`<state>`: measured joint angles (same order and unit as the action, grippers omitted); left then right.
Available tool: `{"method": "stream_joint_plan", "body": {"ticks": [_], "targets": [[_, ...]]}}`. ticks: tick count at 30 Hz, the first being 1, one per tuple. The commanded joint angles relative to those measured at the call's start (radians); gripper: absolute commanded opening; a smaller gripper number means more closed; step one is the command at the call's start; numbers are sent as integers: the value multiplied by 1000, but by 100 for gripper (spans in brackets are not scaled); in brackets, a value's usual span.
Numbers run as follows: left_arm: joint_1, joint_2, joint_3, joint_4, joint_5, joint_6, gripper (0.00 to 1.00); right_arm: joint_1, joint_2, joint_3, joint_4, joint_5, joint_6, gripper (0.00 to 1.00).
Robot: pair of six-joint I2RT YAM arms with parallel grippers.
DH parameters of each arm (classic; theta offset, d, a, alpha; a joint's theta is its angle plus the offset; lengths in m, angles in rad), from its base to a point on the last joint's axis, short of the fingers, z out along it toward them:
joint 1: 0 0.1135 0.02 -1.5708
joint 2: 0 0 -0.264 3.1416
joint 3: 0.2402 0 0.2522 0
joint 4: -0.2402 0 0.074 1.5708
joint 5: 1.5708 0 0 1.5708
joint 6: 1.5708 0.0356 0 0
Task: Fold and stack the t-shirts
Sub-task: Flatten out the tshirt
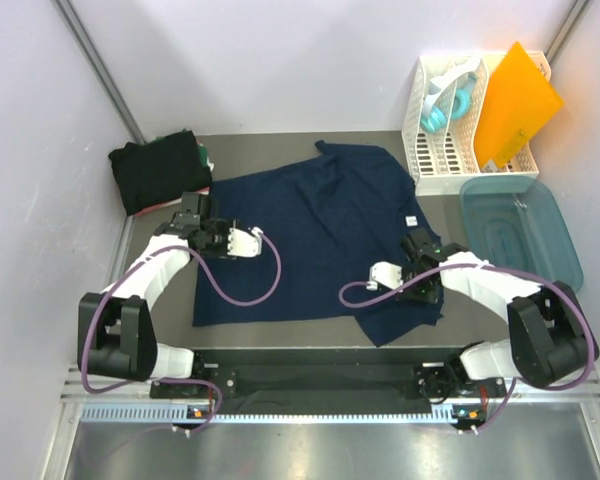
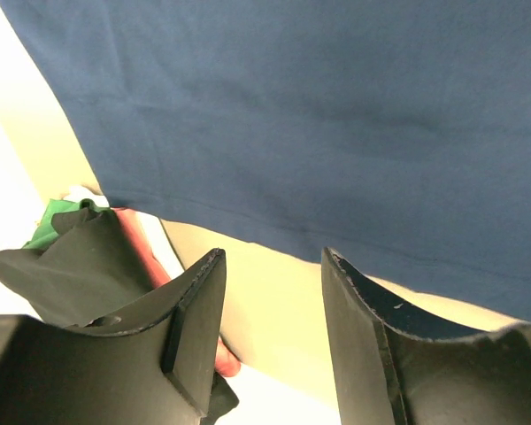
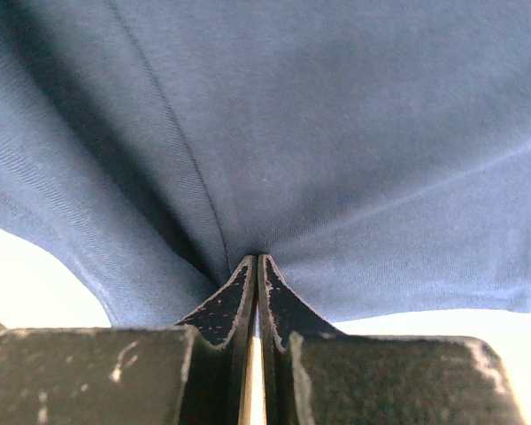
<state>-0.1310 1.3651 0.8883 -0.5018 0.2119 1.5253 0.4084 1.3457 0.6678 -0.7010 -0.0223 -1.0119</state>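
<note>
A navy t-shirt (image 1: 310, 240) lies spread flat over the middle of the table, its small white neck label (image 1: 412, 219) on the right side. My right gripper (image 1: 412, 270) is over the shirt's right part. In the right wrist view that gripper (image 3: 257, 258) is shut on a pinched fold of the navy cloth (image 3: 336, 133). My left gripper (image 1: 212, 238) sits at the shirt's left edge. It (image 2: 273, 255) stands open over bare table with nothing between the fingers, the navy hem (image 2: 319, 239) just ahead. A folded black t-shirt (image 1: 158, 168) lies at the back left.
A bit of green cloth (image 1: 202, 158) shows beside the black pile, and again as green cloth (image 2: 53, 221) in the left wrist view. A white slotted rack (image 1: 450, 140) with an orange sheet (image 1: 518, 100) stands at the back right. A teal tub (image 1: 520, 230) sits in front of it.
</note>
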Motion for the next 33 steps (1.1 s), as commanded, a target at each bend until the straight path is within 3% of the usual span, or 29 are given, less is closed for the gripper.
{"method": "stream_joint_plan", "body": {"ticks": [1,2,5,6,9,18,21,23,24,26,27,33], "targets": [[-1,12,37,-14,23,24,52,18,-8,-50,-273,7,-19,0],[-1,14,32,-11,23,24,52,23,-10,-42,-282,2,-27,2],[-1,23,32,-3,26,26,52,26,-16,21,-290,-7,-28,26],[-1,28,32,2,26,26,52,27,-25,45,-287,-10,-24,40],[-1,41,35,26,17,24,52,23,-39,165,-249,-19,5,55],[-1,141,47,156,-9,6,52,-85,183,562,41,90,163,59],[-1,222,58,282,-25,-45,51,-118,306,636,83,154,182,56],[-1,303,113,313,-31,-94,50,-147,378,682,78,162,203,46],[-1,328,141,337,-46,-115,47,-157,445,732,77,166,217,27],[1,389,217,368,-65,-169,40,-180,536,792,54,157,254,0],[2,405,242,393,-87,-178,31,-187,558,843,43,153,268,0],[39,468,447,396,-62,-246,18,-212,647,935,60,137,296,0]]}}
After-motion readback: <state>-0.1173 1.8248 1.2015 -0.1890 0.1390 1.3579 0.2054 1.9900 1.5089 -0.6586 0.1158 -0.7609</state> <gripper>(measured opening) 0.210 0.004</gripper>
